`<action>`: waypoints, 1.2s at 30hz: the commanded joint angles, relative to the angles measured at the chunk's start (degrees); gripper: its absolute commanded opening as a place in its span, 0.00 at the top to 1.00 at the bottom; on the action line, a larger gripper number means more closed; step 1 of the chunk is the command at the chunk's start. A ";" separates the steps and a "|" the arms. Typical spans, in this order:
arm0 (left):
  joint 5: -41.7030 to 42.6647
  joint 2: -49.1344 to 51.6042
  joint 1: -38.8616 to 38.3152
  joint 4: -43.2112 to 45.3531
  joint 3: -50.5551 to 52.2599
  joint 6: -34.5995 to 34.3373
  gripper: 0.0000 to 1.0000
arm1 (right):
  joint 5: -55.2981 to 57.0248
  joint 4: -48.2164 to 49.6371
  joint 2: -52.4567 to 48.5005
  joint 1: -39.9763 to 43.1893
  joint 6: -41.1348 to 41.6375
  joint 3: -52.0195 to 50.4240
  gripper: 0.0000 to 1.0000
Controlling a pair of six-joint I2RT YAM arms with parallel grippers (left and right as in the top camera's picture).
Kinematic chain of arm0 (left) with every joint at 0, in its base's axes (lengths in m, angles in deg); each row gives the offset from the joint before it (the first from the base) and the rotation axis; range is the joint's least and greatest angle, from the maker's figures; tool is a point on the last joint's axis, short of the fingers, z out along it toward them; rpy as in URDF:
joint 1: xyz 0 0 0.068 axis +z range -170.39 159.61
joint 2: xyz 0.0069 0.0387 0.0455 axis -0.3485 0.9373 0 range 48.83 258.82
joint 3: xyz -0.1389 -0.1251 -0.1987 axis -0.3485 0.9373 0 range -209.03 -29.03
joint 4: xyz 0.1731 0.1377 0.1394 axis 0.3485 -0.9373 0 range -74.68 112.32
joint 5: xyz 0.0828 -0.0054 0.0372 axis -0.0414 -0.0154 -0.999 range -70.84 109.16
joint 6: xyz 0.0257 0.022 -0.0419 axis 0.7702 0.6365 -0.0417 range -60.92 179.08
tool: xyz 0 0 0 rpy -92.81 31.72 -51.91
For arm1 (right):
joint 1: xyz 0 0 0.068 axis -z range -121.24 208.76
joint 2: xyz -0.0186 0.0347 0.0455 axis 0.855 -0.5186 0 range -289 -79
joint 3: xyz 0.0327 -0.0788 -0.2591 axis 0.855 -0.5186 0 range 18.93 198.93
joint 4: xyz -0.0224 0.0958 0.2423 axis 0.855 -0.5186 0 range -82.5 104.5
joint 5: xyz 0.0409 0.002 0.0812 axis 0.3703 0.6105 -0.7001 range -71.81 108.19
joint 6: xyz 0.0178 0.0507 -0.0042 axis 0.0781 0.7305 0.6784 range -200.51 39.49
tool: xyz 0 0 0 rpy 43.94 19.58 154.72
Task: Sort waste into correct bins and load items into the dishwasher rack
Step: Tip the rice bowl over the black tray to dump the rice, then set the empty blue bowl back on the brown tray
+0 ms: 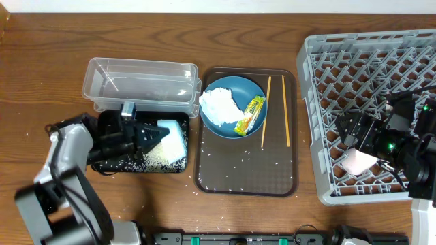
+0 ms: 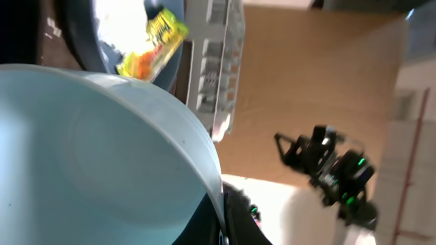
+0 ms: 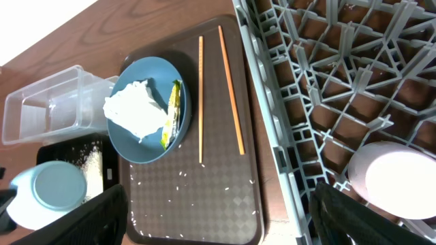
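L arm: left gripper (image 1: 157,135) clamped on white bowl (image 1: 174,140), held tilted over black tray (image 1: 114,164) with rice grains (image 1: 158,157) piled in it | R arm: right gripper (image 3: 218,221) fingers spread wide, nothing held, above dishwasher rack (image 1: 368,61) | pinkish cup (image 3: 395,178) seated in rack | napkin (image 1: 218,105) and wrapper (image 1: 250,116) lying on blue plate (image 1: 235,86) | chopsticks (image 1: 266,112) laid on brown tray (image 1: 245,170)

Bowl (image 2: 102,150) swamps the left wrist view, cut off left and bottom, wrapper (image 2: 153,44) behind it a blur. Overhead, rack (image 1: 320,47) runs off the right edge; right arm (image 1: 409,146) covers part of the cup (image 1: 357,162).
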 commanded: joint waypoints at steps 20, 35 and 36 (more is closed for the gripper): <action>-72.41 -20.72 -63.52 27.74 -0.11 -45.94 0.90 | 0.20 0.33 -0.02 -0.63 0.42 0.26 0.15; -72.32 -6.36 -68.85 33.73 -4.48 -47.28 0.71 | -0.98 0.07 -0.02 -0.63 -1.68 0.26 0.14; -72.37 -7.45 -68.85 32.37 -5.31 -47.28 0.70 | -1.86 0.33 -0.02 -0.66 -2.32 0.26 0.14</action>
